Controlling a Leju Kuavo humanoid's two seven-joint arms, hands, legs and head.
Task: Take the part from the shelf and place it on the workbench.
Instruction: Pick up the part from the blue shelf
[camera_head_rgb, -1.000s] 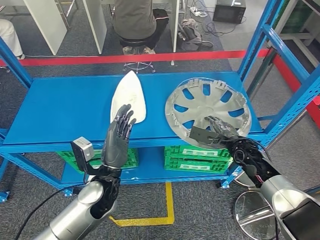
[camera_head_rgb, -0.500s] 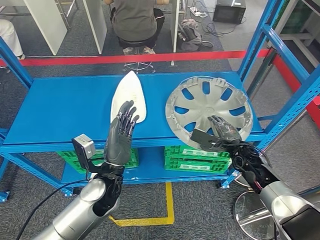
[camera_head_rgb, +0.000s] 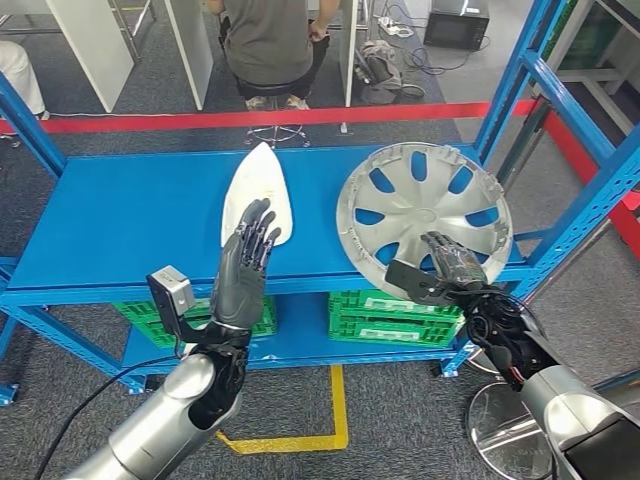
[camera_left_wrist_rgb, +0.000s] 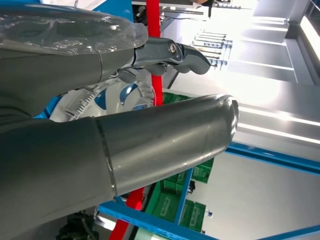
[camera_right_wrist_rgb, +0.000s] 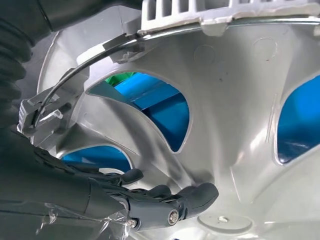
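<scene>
From the head camera, a silver hubcap (camera_head_rgb: 424, 212) is tilted up off the blue shelf (camera_head_rgb: 113, 225), its near rim in the grip of the robot's right hand (camera_head_rgb: 445, 265), whose fingers lie over the inner face while the thumb sits below the edge. The far rim of the hubcap reaches toward the shelf's back corner by the blue upright post (camera_head_rgb: 521, 75). Well to the left of it, a white teardrop-shaped part (camera_head_rgb: 260, 185) lies flat on the shelf. The left hand (camera_head_rgb: 243, 270) is raised upright just in front of that part, palm forward, fingers spread and holding nothing. Green crates (camera_head_rgb: 392, 320) sit on the lower level of the shelf. Beyond the shelf, a red line (camera_head_rgb: 151, 120) runs across the grey floor, and a person (camera_head_rgb: 272, 40) sits on a stool with their back to the robot.

At the left wrist, the thick grey thumb (camera_left_wrist_rgb: 166, 135) and a darker finger (camera_left_wrist_rgb: 177, 52) stand apart with nothing between them; the hubcap (camera_left_wrist_rgb: 113, 97) shows behind them, beside a red strip (camera_left_wrist_rgb: 154, 30).

At the right wrist, the ribbed inner face of the hubcap (camera_right_wrist_rgb: 234, 120) sits close against the hand, dark fingers (camera_right_wrist_rgb: 170, 202) laid across it, blue shelf (camera_right_wrist_rgb: 158, 105) visible through the cut-outs.
</scene>
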